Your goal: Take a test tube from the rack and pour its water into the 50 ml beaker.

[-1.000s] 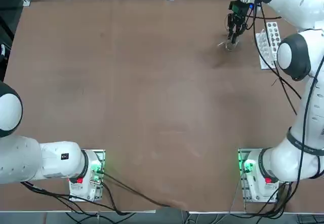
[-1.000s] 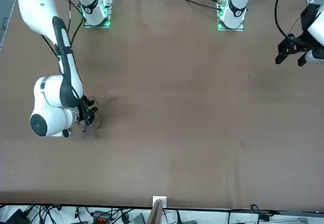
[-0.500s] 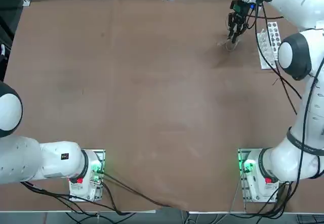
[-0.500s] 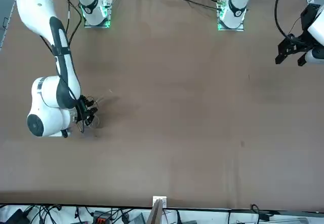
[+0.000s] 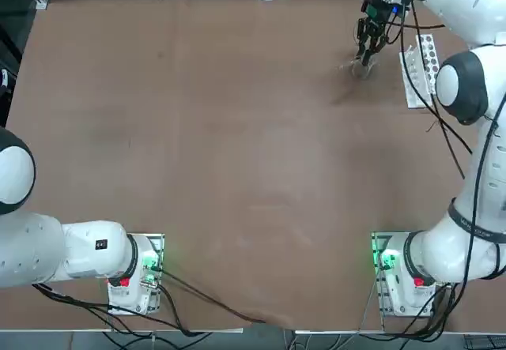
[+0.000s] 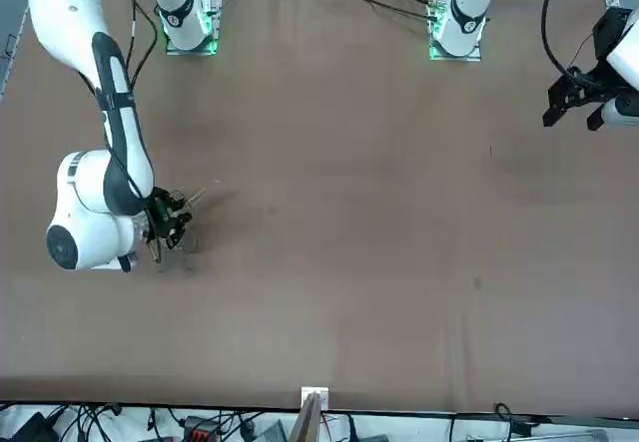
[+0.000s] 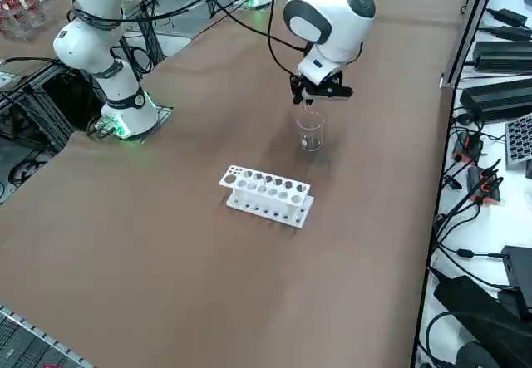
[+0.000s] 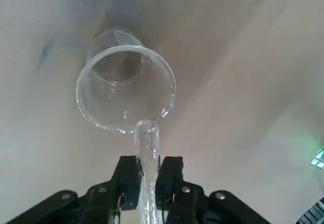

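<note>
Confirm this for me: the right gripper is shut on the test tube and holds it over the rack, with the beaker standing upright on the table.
One thing is wrong: the tube is not over the rack. The right gripper, shut on the test tube, holds its mouth at the rim of the beaker, as the right wrist view shows. The rack stands apart from it. The beaker does stand upright on the table.
</note>
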Motion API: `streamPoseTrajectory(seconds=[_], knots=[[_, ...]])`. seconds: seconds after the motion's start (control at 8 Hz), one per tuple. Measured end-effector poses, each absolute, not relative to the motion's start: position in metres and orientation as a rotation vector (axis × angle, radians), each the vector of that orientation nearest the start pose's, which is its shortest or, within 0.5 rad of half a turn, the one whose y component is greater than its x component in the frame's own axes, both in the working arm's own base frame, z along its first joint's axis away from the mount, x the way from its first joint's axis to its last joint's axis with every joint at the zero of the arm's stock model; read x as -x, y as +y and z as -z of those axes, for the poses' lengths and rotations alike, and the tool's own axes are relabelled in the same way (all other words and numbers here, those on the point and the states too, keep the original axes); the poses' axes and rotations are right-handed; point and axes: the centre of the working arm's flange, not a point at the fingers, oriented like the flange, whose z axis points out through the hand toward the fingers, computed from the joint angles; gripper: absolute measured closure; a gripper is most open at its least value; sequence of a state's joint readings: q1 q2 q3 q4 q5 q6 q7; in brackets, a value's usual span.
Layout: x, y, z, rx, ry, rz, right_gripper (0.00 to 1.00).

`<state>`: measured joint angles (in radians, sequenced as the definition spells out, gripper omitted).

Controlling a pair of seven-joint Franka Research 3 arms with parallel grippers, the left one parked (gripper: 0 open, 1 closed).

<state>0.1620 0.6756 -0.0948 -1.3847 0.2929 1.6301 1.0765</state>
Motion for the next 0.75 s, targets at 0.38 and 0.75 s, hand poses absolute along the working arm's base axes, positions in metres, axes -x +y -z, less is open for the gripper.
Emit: streamPoseTrajectory(seconds=[0.38,0.75], knots=[[-0.675,0.071,-0.292,2.560,1.586,-0.784,0.80],[-0.676,0.071,-0.294,2.558,1.596,-0.781,0.80]])
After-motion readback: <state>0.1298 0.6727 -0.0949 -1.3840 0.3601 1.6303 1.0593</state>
